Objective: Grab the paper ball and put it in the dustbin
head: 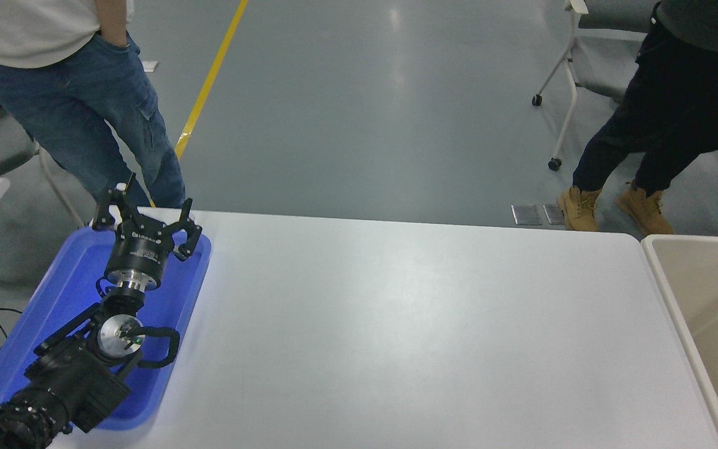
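Observation:
The beige dustbin [695, 312] with its pale cream rim stands at the table's right edge, partly cut off by the picture. The paper ball is not in view. My left gripper [146, 213] is open and empty, held above the far end of the blue tray [175, 312] at the table's left. The right arm and its gripper are out of view.
The white table [409, 324] spans the middle. One person in jeans stands at the far left, just behind the tray. Another in dark trousers and tan boots stands at the far right near a wheeled chair [568, 81]. Cables lie at the left edge.

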Action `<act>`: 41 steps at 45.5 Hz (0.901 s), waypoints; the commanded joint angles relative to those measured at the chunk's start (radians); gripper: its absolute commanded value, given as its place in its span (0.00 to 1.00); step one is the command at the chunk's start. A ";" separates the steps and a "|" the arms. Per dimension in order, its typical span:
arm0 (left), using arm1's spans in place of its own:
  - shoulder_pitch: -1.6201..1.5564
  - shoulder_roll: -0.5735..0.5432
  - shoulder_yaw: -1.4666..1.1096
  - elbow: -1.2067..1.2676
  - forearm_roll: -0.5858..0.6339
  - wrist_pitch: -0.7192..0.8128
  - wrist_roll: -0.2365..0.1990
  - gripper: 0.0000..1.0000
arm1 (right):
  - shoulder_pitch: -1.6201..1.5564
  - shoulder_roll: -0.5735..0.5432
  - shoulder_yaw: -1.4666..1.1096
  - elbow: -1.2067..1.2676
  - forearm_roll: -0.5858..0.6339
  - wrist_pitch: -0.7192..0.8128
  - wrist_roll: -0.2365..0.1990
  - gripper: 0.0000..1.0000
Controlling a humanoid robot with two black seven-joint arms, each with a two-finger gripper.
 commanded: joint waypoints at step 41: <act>0.000 0.000 0.000 0.000 -0.001 0.000 0.000 1.00 | -0.422 0.171 0.136 -0.228 0.263 -0.281 -0.005 0.99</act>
